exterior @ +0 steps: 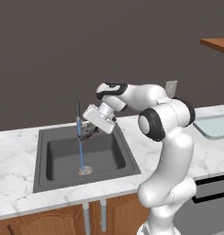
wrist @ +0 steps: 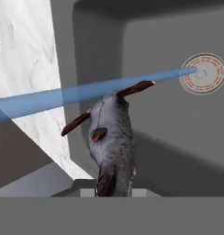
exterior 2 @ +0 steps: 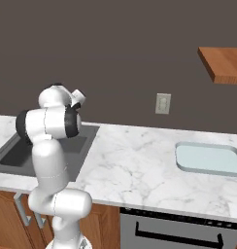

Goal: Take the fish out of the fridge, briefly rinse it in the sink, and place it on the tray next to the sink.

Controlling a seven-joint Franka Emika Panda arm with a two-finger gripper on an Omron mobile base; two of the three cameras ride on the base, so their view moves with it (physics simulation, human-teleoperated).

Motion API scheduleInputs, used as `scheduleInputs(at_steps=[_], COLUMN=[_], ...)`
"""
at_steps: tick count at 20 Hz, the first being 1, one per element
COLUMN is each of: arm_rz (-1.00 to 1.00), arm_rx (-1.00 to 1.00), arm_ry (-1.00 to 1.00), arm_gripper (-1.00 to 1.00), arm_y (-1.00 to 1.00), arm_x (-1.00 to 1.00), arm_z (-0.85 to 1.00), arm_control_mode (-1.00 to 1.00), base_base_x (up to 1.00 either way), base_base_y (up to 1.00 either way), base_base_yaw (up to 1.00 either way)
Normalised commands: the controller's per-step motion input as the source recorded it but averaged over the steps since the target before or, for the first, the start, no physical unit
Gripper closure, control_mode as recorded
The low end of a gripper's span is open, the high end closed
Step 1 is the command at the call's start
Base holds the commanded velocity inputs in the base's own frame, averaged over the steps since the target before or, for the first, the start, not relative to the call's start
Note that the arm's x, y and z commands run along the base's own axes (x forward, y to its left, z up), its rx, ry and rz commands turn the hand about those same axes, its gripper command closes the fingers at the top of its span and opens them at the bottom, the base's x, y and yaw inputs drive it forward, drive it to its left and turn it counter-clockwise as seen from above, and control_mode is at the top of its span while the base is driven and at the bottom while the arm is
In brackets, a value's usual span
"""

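Note:
My gripper [exterior: 89, 131] is shut on the fish [wrist: 112, 137], a grey fish with reddish-brown fins, and holds it by its tail end over the sink [exterior: 40, 180]. In the left base view the fish [exterior: 87, 133] hangs just under the hand, beside the thin dark faucet [exterior: 77, 114]. A blue stream of water [exterior: 81, 153] runs past the fish down to the round drain [wrist: 203, 73]. The pale blue-grey tray [exterior 2: 208, 158] lies bare on the counter well to the right of the sink [exterior 2: 6, 160]. The fridge is out of view.
White marble counter [exterior 2: 130, 155] stretches between sink and tray. A wall outlet [exterior 2: 162, 103] sits on the dark wall, and a wooden shelf [exterior 2: 222, 63] juts out above the tray. Wooden cabinets [exterior: 40, 222] and a dark appliance front [exterior 2: 174, 231] are below the counter.

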Motion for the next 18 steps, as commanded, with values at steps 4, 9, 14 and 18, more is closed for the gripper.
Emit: scheduleInputs(at_steps=[4, 9, 14, 18], arm_rz=[0.0, 0.0, -0.01, 0.0], arm_rx=[0.0, 0.0, 0.0, 0.0], arm_ry=[-0.17, -0.23, -0.19, -0.16], arm_gripper=[1.0, 1.0, 1.0, 1.0], arm_y=[-0.03, 0.01, 0.07, 0.14], arm_x=[-0.41, 0.01, 0.37, 0.37], arm_z=[0.0, -0.01, -0.11, -0.09], arm_control_mode=[-1.0, -1.0, -1.0, -1.0], base_base_x=[0.0, 0.0, 0.0, 0.0], base_base_y=[0.0, 0.0, 0.0, 0.0], base_base_yaw=[0.0, 0.0, 0.0, 0.0])
